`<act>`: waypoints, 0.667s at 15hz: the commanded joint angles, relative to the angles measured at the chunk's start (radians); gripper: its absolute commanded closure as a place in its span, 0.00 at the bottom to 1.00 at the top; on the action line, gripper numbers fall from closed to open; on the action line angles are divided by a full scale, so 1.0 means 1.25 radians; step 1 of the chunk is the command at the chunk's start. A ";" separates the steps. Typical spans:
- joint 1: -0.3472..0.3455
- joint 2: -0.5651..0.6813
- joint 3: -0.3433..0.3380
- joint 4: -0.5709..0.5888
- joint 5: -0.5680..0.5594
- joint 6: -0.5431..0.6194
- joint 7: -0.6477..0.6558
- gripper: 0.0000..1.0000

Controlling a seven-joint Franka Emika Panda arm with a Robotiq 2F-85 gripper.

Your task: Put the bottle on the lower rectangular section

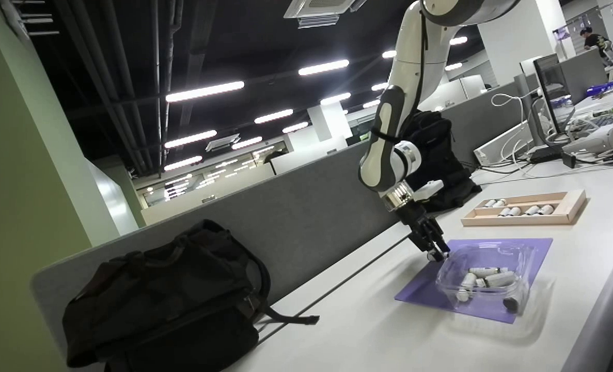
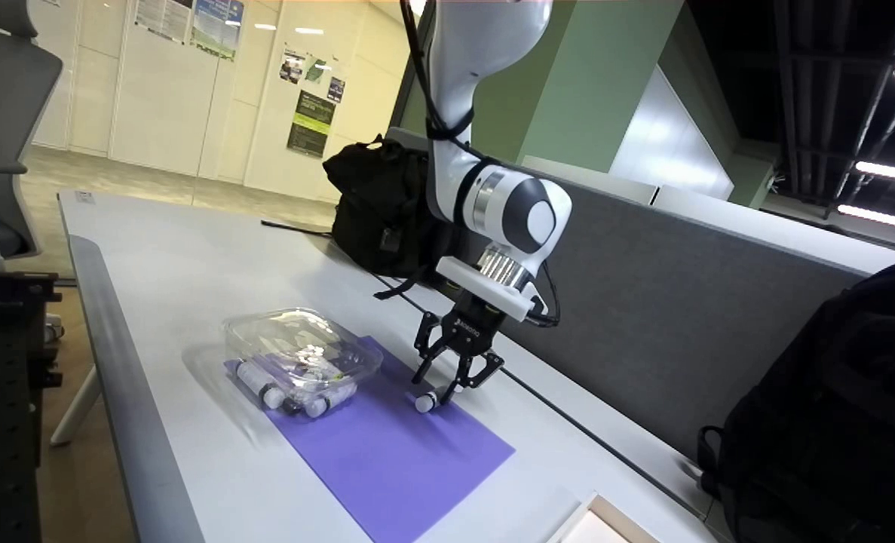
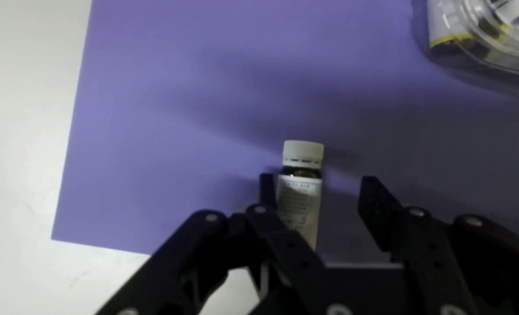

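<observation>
A small bottle with a white cap and pale label point(image 3: 301, 197) lies on the purple mat point(image 3: 163, 131) near its edge. It also shows in both exterior views point(image 2: 426, 402) point(image 1: 432, 256). My gripper point(image 3: 319, 192) is open around it in the wrist view, also seen in an exterior view point(image 2: 433, 388). The left finger is close beside the bottle, and a gap separates the right finger from it. The bottle's lower end is hidden by the finger. The light-wood tray point(image 1: 513, 221) stands beyond the mat with several bottles in its compartments; which compartment is the lower rectangular section I cannot tell.
A clear plastic container point(image 1: 484, 253) with several bottles stands on the mat, also seen in an exterior view point(image 2: 300, 339). A grey partition point(image 1: 316, 206) runs behind the arm. Black backpacks point(image 1: 177, 299) point(image 1: 433, 155) stand along it. A tray corner point(image 2: 605, 513) shows in an exterior view.
</observation>
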 commanded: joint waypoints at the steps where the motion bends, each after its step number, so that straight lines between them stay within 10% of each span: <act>1: 0.006 0.011 -0.015 0.053 -0.019 -0.067 0.050 0.75; 3: 0.000 0.008 -0.017 0.061 -0.018 -0.077 0.051 0.89; 4: -0.006 0.009 -0.012 0.064 -0.011 -0.087 0.042 0.47; 6: -0.007 0.009 -0.010 0.068 -0.010 -0.104 0.040 0.51; 10: -0.003 0.013 -0.010 0.066 -0.015 -0.110 0.039 0.26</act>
